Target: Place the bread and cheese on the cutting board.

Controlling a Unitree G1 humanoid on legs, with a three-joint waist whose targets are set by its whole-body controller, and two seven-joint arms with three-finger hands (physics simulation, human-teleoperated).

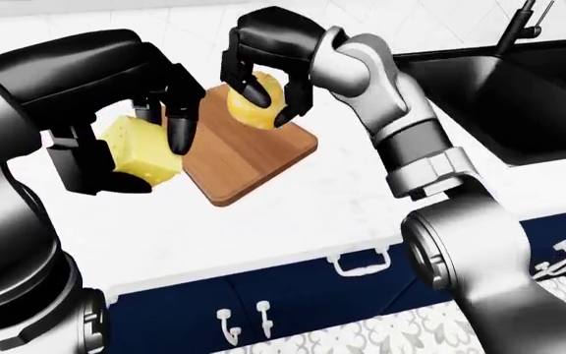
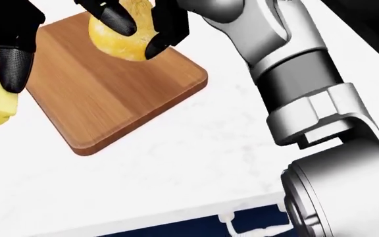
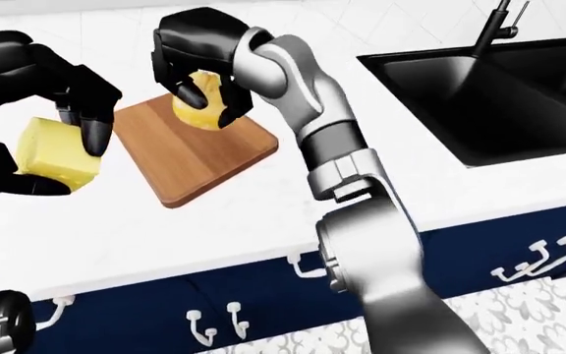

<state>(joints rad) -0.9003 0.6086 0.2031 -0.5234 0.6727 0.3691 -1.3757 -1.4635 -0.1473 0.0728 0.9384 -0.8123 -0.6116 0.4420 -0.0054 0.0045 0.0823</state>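
Left-eye view: right robot hand [image 1: 263, 81] clenched round the bread [image 1: 254, 105], a round yellow loaf held over the top end of the wooden cutting board [image 1: 249, 151]. Left robot hand [image 1: 145, 125] gripping the cheese [image 1: 137, 150], a pale yellow block held at the board's left edge, over the white worktop [image 1: 293, 214]. Black sink [image 1: 519, 96] set into the worktop at the right, faucet [image 1: 521, 26] above it.

Head view: bread seen at the top, 2 black fingers [image 2: 113, 19] wrapped across it, above the board's upper part. Cheese cut off by the left edge, dark fingertips of the left robot hand pressed on its top. Grey right forearm filling the right side.

Right-eye view: same scene from further right; cheese clear of the board's left side, bread over its upper right corner. Navy cabinet fronts [image 3: 243, 295] with white handles under the worktop.
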